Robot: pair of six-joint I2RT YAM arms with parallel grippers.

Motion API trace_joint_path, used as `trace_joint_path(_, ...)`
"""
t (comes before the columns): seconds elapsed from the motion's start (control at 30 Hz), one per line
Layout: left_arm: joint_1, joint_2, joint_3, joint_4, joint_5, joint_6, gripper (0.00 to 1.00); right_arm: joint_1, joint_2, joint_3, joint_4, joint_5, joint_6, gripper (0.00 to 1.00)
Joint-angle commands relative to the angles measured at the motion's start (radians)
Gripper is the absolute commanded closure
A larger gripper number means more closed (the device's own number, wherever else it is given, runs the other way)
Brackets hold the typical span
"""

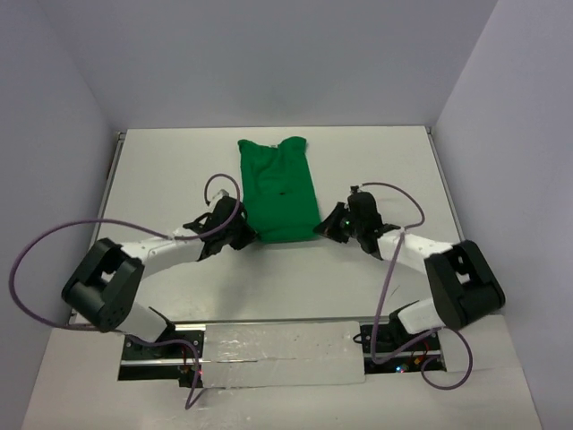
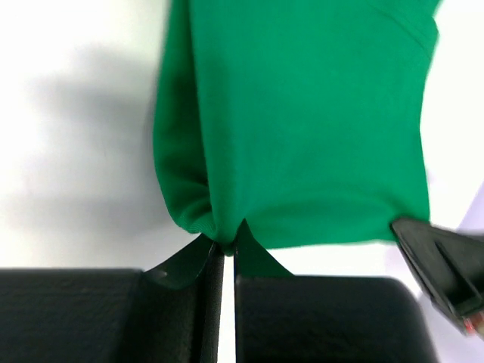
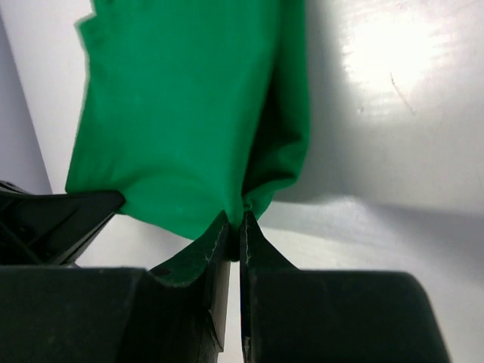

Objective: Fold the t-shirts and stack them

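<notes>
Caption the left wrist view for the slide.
Left gripper shut on a near hem corner of the green t-shirt on the white table; right gripper at the other corner.

The left gripper [image 1: 243, 235] reached toward 2 o'clock and the right gripper [image 1: 324, 228] toward 10 o'clock, both low, jaws pinched tight on the t-shirt [image 1: 278, 188]

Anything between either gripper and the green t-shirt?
Nothing visible. The left gripper and the right gripper are each shut on a near corner of the t-shirt, with the cloth pinched directly between the fingers.
</notes>
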Motion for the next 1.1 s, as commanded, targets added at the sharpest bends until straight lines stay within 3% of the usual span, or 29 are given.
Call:
trace_joint_path(0.0,-0.107,-0.160,-0.081,-0.128,-0.032,-0.071,0.90,0.006,-0.192,-0.143,-0.109,-0.004,-0.081,0.91)
trace_joint_path(0.2,-0.248,-0.325,-0.063,-0.345,-0.116,-0.175,0.90,0.051,-0.565,-0.190,-0.336,0.032,-0.054,0.91)
trace_joint_path(0.4,-0.267,-0.378,0.077,-0.504,-0.226,-0.173,0.90,0.056,-0.611,-0.043,-0.450,0.093,-0.114,0.91)
trace_joint_path(0.53,-0.229,-0.323,0.213,-0.557,-0.282,-0.100,0.90,0.056,-0.489,0.075,-0.419,0.125,-0.153,0.91)
trace_joint_path(0.7,-0.072,-0.179,0.388,-0.490,-0.259,0.063,0.90,0.046,-0.259,0.286,-0.358,0.167,-0.186,0.91)
trace_joint_path(0.83,0.029,-0.030,0.479,-0.409,-0.160,0.155,0.90,0.026,-0.089,0.427,-0.328,0.165,-0.188,0.91)
trace_joint_path(1.0,0.147,0.267,0.717,-0.369,-0.042,0.266,0.89,0.004,0.200,0.643,-0.331,0.146,-0.188,0.91)
trace_joint_path(1.07,0.200,0.376,0.853,-0.361,0.006,0.299,0.83,-0.017,0.336,0.752,-0.340,0.132,-0.184,0.87)
